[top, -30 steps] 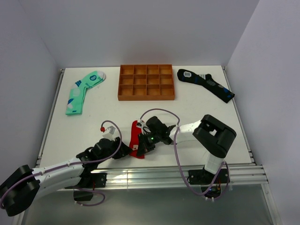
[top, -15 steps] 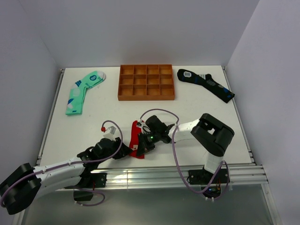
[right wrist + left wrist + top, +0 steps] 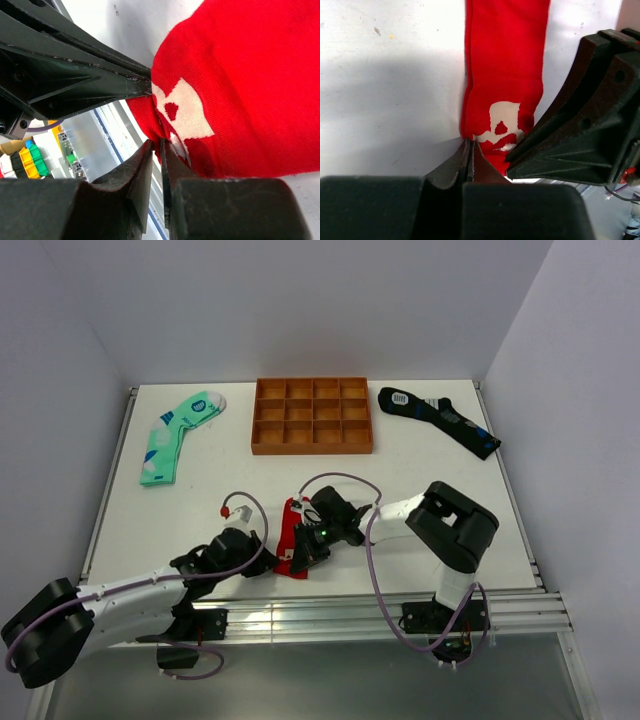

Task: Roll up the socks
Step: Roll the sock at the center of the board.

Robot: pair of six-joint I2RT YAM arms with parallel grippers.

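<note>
- The left hand [image 3: 469, 148] has its two black fingers pressed together, pinching the near left corner of the red knit sock [image 3: 505, 65], just beside the sock's white printed figure.
- The right hand [image 3: 156, 150] is clamped on the same sock. A fold of red fabric is caught between its nearly closed fingers at the near end, just beside the left hand's tip.
- Seen from above, both hands meet at the sock's near end. The sock lies stretched out on the white tabletop [image 3: 200, 500], near the front edge and about mid-width.
- Well apart, along the back, lie a mint-green patterned sock [image 3: 178, 435] on the left, an orange-brown wooden tray of twelve compartments [image 3: 312, 449] in the middle, and a dark blue-and-black sock [image 3: 440, 418] on the right.
</note>
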